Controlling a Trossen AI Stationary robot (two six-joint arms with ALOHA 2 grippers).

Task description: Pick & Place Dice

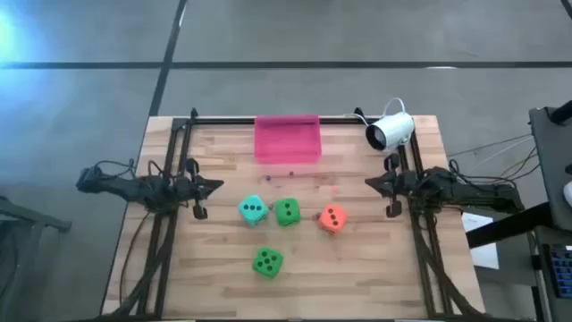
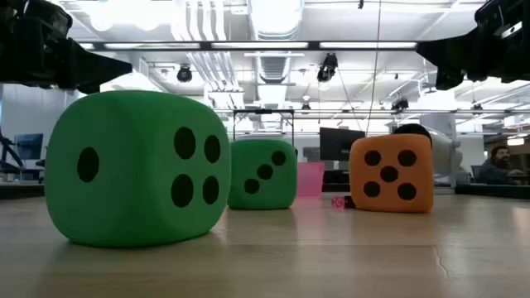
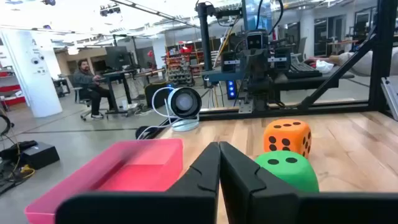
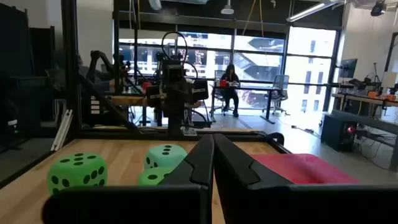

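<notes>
Four dice sit on the wooden tabletop, all in the lower middle of the high view. Three form a rough row: the teal die on the left, a green die just beside it on its right, and the orange die farther right, apart from the pair. The second green die lies alone below that row, nearest the bottom edge of the frame. In the low view this near green die fills the left of the frame, with the other green die at centre and the orange die to the right of centre.

Above the row, at the upper middle of the high view, a pink tray rests against the far rail of the tabletop. A white desk lamp stands to the tray's right, at the upper right of the tabletop.

Both arms wait at the sides, well apart from every die. The left end effector is at the middle left of the high view, pointing inward, its fingers clenched together on nothing. The right end effector is at the middle right, also pointing inward, likewise clenched and holding nothing. Each wrist view shows its own two dark fingers pressed flat against each other.
</notes>
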